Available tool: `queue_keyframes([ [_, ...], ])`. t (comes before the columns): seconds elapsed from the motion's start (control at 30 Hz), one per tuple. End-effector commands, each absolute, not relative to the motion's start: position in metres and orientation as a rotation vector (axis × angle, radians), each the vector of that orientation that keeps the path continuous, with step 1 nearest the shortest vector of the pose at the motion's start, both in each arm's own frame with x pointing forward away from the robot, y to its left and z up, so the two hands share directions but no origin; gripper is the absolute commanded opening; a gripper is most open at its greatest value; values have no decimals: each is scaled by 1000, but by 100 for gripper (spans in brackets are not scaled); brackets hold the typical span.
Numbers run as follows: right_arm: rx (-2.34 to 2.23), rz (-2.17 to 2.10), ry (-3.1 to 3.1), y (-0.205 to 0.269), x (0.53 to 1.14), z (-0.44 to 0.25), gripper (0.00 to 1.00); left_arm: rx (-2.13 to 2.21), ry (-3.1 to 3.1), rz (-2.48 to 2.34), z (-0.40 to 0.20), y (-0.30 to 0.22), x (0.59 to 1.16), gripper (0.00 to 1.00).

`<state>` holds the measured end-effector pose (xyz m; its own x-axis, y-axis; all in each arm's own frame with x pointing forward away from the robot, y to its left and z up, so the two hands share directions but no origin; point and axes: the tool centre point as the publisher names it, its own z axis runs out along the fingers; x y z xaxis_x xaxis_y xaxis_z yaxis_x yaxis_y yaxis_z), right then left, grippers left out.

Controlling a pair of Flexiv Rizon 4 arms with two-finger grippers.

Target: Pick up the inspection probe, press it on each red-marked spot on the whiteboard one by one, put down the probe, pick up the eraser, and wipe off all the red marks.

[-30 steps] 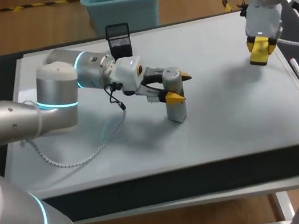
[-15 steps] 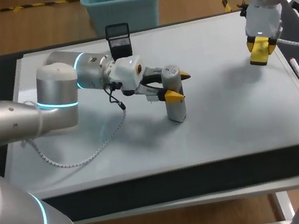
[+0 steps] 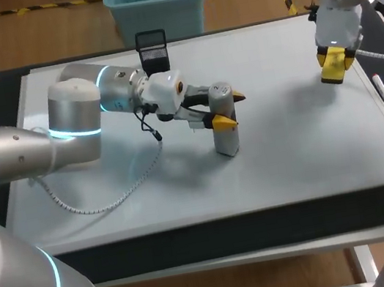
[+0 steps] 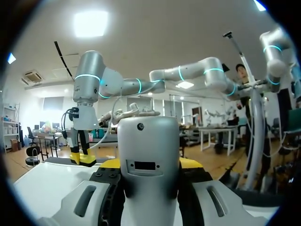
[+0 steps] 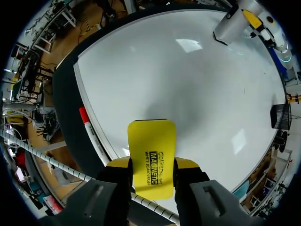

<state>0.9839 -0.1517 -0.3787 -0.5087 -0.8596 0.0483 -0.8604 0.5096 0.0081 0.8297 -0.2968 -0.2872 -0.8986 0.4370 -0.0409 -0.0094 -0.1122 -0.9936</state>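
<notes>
Head view: smooth, blocky grey probe (image 3: 227, 143)

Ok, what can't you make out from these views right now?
Tip of the probe: in the head view its own body hides its contact with the whiteboard; the left wrist view shows only its upper body.
Red marks: none shows in any view; one under the probe cannot be ruled out.
Wiping face of the eraser: turned away in the right wrist view.

Bright, even overhead light fell on the whiteboard (image 3: 291, 156), leaving soft shadows beside the probe (image 3: 224, 127) and beneath the eraser (image 3: 332, 67), plus pale glare patches.
</notes>
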Motion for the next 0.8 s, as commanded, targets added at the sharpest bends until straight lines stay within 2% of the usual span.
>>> queue_keyframes([
  [0.03, 1535, 29, -2687, -152, 984, -378, 0, -475, -1863, 2085, -287, -297, 831, 0],
  [0.47, 1535, 29, -2687, -152, 984, -378, 0, -503, -1890, 2090, -266, -290, 830, 0],
  [0.8, 1535, 29, -2687, -152, 984, -378, 0, -481, -1987, 2086, -237, -251, 855, 0],
])
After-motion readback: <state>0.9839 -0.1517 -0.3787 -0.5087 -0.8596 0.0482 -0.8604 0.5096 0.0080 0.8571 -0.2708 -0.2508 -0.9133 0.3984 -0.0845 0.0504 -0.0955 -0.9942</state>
